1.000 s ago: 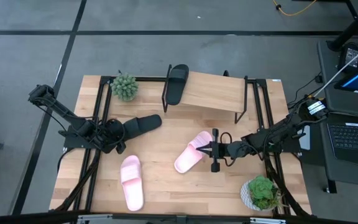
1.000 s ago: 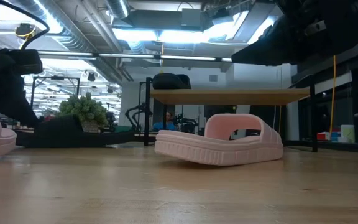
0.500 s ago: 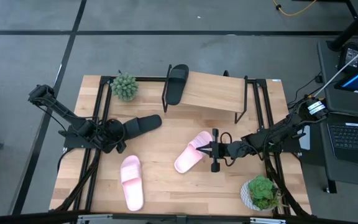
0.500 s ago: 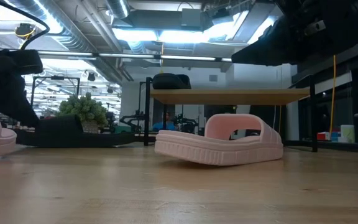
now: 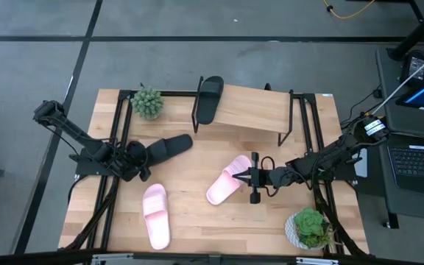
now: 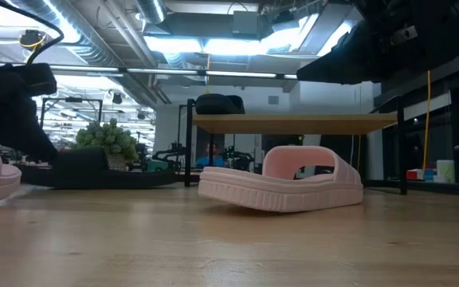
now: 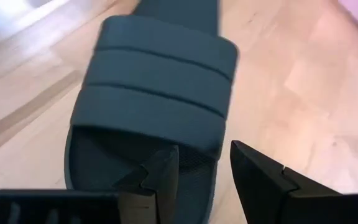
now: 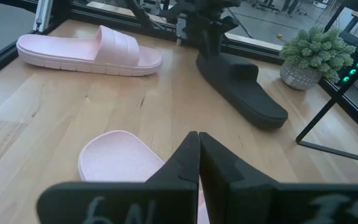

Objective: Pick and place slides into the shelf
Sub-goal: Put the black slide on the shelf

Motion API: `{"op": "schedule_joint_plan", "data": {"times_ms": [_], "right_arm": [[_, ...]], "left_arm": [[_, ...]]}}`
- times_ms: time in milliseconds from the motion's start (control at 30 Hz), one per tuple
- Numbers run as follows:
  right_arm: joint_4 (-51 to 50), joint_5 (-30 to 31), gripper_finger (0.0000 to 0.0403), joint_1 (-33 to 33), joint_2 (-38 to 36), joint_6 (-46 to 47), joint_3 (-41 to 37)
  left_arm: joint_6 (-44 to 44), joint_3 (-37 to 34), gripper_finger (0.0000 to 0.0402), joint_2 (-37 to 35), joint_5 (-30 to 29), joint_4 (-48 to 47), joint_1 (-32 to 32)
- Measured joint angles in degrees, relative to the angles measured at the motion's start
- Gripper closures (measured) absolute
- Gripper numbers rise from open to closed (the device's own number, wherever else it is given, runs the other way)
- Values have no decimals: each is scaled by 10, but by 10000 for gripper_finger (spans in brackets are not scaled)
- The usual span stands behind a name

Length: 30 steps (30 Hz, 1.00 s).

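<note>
One black slide (image 5: 210, 98) lies on the left end of the shelf (image 5: 252, 110), overhanging its edge. A second black slide (image 5: 162, 149) lies flat on the table. My left gripper (image 5: 134, 163) is open at that slide's near-left end. In the left wrist view one finger (image 7: 164, 177) is over the footbed and the other (image 7: 253, 177) is outside the slide's rim (image 7: 215, 186); I cannot tell whether either touches it. My right gripper (image 5: 250, 177) is shut above a pink slide (image 5: 227, 180). The other pink slide (image 5: 155, 215) lies flat near the front. My right gripper comes in level from the table's right and is shut in the air above the pink slide. Its fingers (image 8: 194, 158) do not touch the slide. The slide's far end (image 6: 213, 187) is tipped slightly off the table, and the heel (image 8: 114, 158) points away from the gripper.
A small potted plant (image 5: 148, 101) stands at the shelf's left, and another (image 5: 309, 227) at the table's near right corner. Black frame rails (image 5: 116, 140) run along both table sides. Bare wood (image 5: 219, 228) lies between the two pink slides and the front edge.
</note>
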Motion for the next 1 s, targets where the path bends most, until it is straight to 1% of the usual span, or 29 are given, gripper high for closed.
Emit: {"op": "schedule_joint_plan", "data": {"times_ms": [100,300,433,633,733,867,1000], "right_arm": [[2,0,395,0,0,-1,0],[2,0,396,0,0,0,0],[2,0,395,0,0,0,0],[2,0,395,0,0,-2,0],[2,0,396,0,0,-2,0],[2,0,395,0,0,-2,0],[2,0,396,0,0,-2,0]], "left_arm": [[40,-8,265,0,-2,38,13],[43,-9,265,0,18,41,37],[43,-9,265,0,19,42,45],[43,-11,265,0,21,71,45],[43,-11,268,0,21,71,45],[43,-11,297,0,18,71,45],[43,-11,351,0,17,72,45]]}}
